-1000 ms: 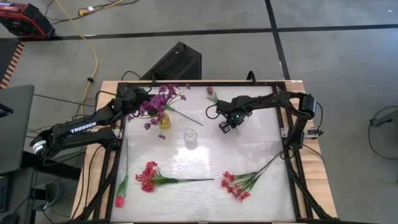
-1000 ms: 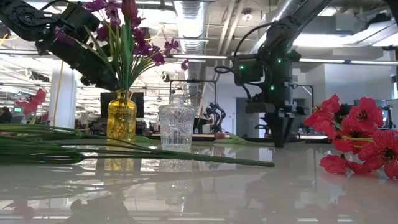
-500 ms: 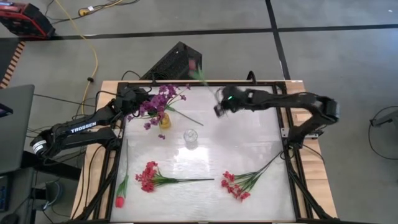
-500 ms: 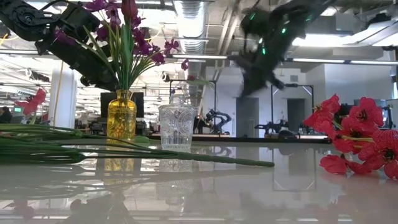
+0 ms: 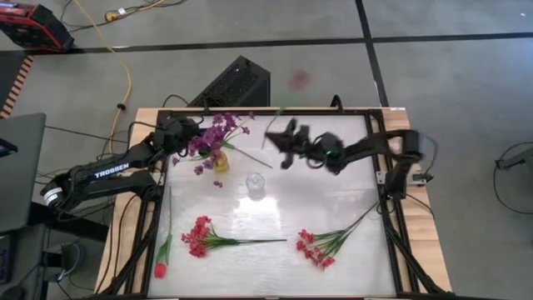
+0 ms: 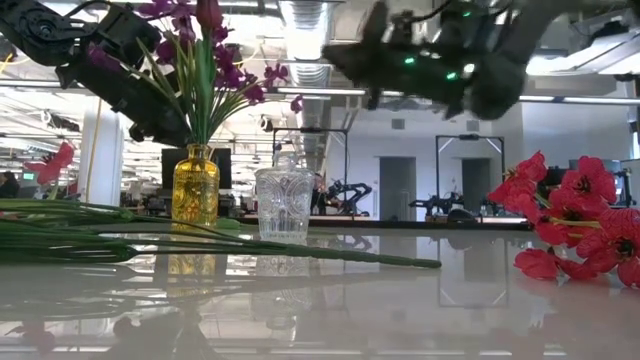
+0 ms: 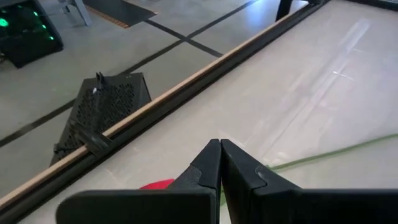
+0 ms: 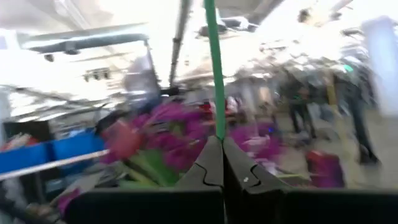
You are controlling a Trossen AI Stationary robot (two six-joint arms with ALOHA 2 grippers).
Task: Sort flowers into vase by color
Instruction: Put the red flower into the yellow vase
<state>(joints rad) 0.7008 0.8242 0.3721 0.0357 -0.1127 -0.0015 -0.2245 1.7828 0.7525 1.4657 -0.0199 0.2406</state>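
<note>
My right gripper (image 5: 273, 138) hangs in the air over the table's far middle, shut on a pink-red tulip whose blurred blossom (image 5: 300, 79) sticks out beyond the far edge. In the low view the right gripper (image 6: 345, 55) lies about level, high above the table. A yellow vase (image 5: 220, 161) holds purple sprays (image 5: 212, 133) and a red tulip (image 6: 207, 12). My left gripper (image 5: 181, 133) is shut and hovers beside those sprays. A clear glass vase (image 5: 255, 185) stands mid-table. Two red-pink sprays (image 5: 200, 236) (image 5: 315, 248) and a red tulip (image 5: 161, 267) lie on the table. My right gripper pinches the tulip's thin green stem (image 8: 215, 124) between its two shut fingers (image 8: 239, 171). The stem runs straight out past the fingertips. The tulip is lifted clear of the table, with its blossom (image 5: 300, 79) out beyond the far edge.
A loose green stem (image 5: 247, 155) lies right of the yellow vase. A black box (image 5: 236, 83) sits on the floor behind the far edge. The table's middle strip between the vases and the near sprays is bare. A dark frame (image 5: 391, 208) rims the table.
My right gripper has risen from the table at the far middle, lifting the tulip clear. It has swung toward the left, nearer the yellow vase, and tipped from pointing down to about level. The blossom has swung out past the far edge. The left arm has kept still.
</note>
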